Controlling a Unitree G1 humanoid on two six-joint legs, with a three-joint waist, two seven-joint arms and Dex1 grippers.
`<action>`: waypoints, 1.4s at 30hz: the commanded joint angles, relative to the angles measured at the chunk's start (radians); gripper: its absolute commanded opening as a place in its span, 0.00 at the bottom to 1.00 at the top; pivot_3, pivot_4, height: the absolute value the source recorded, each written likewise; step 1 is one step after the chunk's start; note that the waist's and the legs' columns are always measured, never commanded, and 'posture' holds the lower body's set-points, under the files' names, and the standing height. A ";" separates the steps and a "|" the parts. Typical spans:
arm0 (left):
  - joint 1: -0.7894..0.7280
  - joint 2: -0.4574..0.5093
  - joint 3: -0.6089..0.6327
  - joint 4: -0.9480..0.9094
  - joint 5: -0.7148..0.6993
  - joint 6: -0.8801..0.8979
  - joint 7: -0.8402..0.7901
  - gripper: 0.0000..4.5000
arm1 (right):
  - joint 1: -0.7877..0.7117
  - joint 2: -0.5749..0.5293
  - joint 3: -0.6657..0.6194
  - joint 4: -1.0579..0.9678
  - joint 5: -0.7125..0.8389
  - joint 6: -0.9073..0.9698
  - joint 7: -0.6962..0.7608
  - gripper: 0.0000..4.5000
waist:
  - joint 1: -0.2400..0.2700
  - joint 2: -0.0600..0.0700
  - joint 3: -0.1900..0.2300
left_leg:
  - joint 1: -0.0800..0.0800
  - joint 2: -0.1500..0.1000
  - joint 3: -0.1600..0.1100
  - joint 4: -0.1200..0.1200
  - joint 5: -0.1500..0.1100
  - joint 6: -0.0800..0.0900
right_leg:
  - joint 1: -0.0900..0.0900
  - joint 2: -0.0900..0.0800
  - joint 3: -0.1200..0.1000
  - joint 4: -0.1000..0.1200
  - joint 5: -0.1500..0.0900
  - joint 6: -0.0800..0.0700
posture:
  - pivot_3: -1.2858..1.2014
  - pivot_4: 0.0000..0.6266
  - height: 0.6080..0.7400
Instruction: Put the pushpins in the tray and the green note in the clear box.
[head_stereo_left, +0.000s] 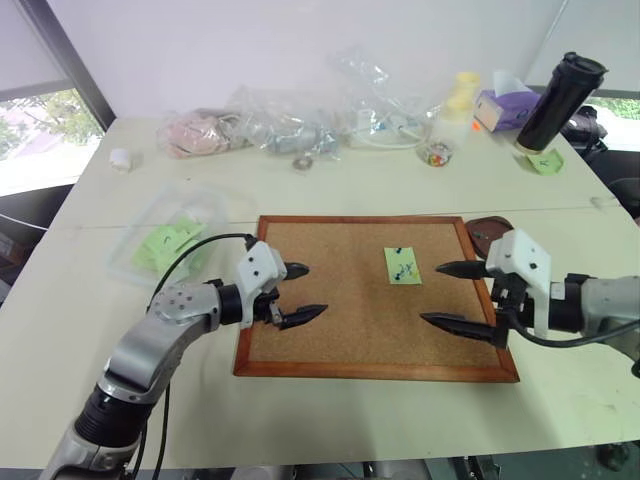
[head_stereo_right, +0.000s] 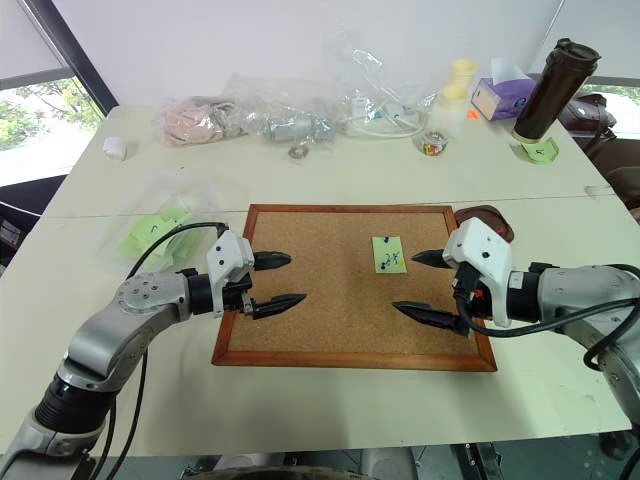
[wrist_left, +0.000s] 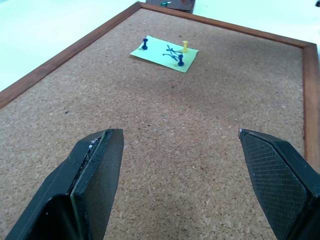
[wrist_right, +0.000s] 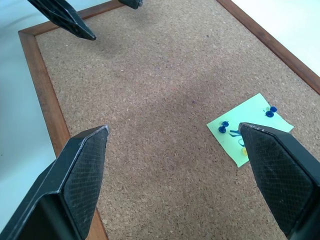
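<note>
The green note (head_stereo_left: 402, 265) lies on the corkboard, held down by pushpins (wrist_left: 145, 44): two dark blue ones and a yellow one (wrist_left: 185, 46). My left gripper (head_stereo_left: 308, 291) hovers open over the board's left part, pointing toward the note. From the right side of the board my right gripper (head_stereo_left: 433, 293) faces it, open and a short way from the note (wrist_right: 250, 127). Just off the board's far right corner sits the dark reddish tray (head_stereo_left: 490, 230). The clear box (head_stereo_left: 130, 255), with lime-green notes inside, stands left of the board.
The wood-framed corkboard (head_stereo_left: 330, 320) fills the table's middle. Wrinkly clear bags (head_stereo_left: 290, 125), a small clear cup (head_stereo_left: 437, 152), a yellow bottle (head_stereo_left: 463, 95), a purple tissue box (head_stereo_left: 505, 105) and a dark tumbler (head_stereo_left: 560, 100) line the far edge. A white cap (head_stereo_left: 120, 158) lies far left.
</note>
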 joint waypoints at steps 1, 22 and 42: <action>-0.019 -0.003 0.016 -0.005 -0.012 -0.027 -0.013 0.91 | -0.013 -0.010 -0.002 -0.006 -0.009 -0.020 0.006 0.96 | 0.000 0.000 0.000 | 0.000 0.000 0.000 0.000 0.000 0.000 | 0.000 0.000 0.000 0.000 0.000 0.000 | 0.52 0.24 1.00; -0.046 -0.010 0.008 -0.015 -0.020 -0.012 0.004 0.91 | -0.038 0.005 0.026 0.012 -0.020 -0.024 -0.006 0.96 | 0.000 0.000 0.000 | 0.000 0.000 0.000 0.000 0.000 0.000 | 0.000 0.000 0.000 0.000 0.000 0.000 | 0.52 0.24 1.00; -0.066 -0.109 -0.101 0.165 0.093 -0.182 -0.023 0.01 | -0.361 0.224 0.296 0.348 -0.236 -0.075 -0.156 0.97 | -0.003 0.000 0.000 | 0.000 0.000 0.000 0.000 0.000 0.000 | -0.001 0.000 0.000 0.001 0.000 0.000 | 0.52 0.24 1.00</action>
